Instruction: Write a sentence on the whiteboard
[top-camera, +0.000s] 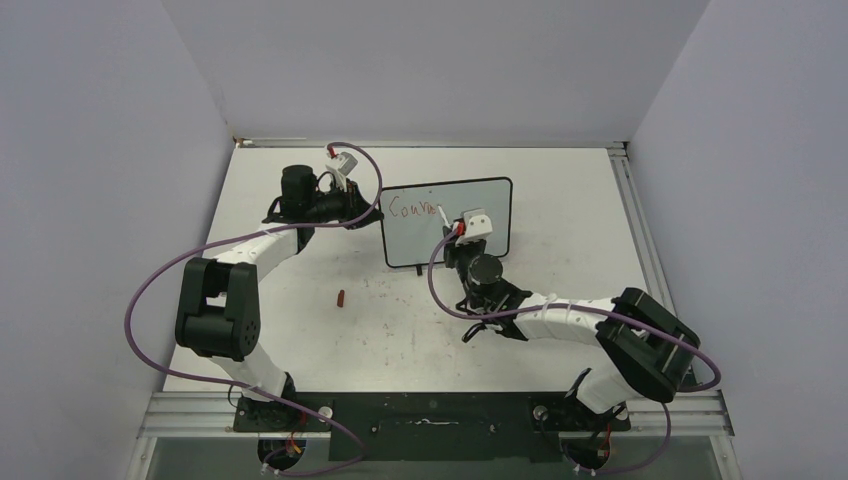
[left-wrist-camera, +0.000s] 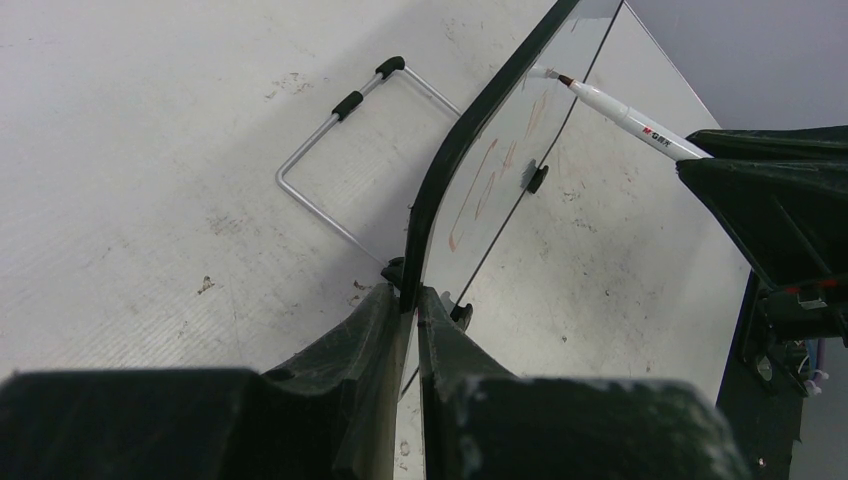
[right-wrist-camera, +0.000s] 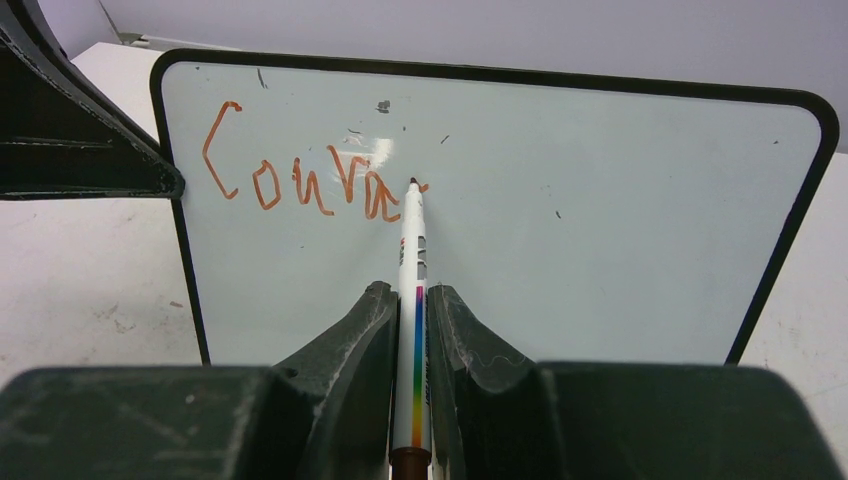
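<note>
The whiteboard (top-camera: 450, 220) stands upright at the middle of the table, black-framed, its face (right-wrist-camera: 560, 220) toward the right arm. My left gripper (left-wrist-camera: 412, 300) is shut on the board's left edge (left-wrist-camera: 440, 190), holding it from the side. My right gripper (right-wrist-camera: 412, 300) is shut on a white marker (right-wrist-camera: 414, 260) with a rainbow stripe. The marker's tip touches the board just after the red letters of the sentence (right-wrist-camera: 310, 175), which read "Coura" along the upper left. In the top view the right gripper (top-camera: 462, 232) is in front of the board, and the left gripper (top-camera: 372, 213) is at its left edge.
A small red marker cap (top-camera: 341, 298) lies on the table in front of the board's left side. A wire stand (left-wrist-camera: 340, 160) with black tips extends behind the board. Grey walls enclose the table on three sides. Purple cables loop off both arms.
</note>
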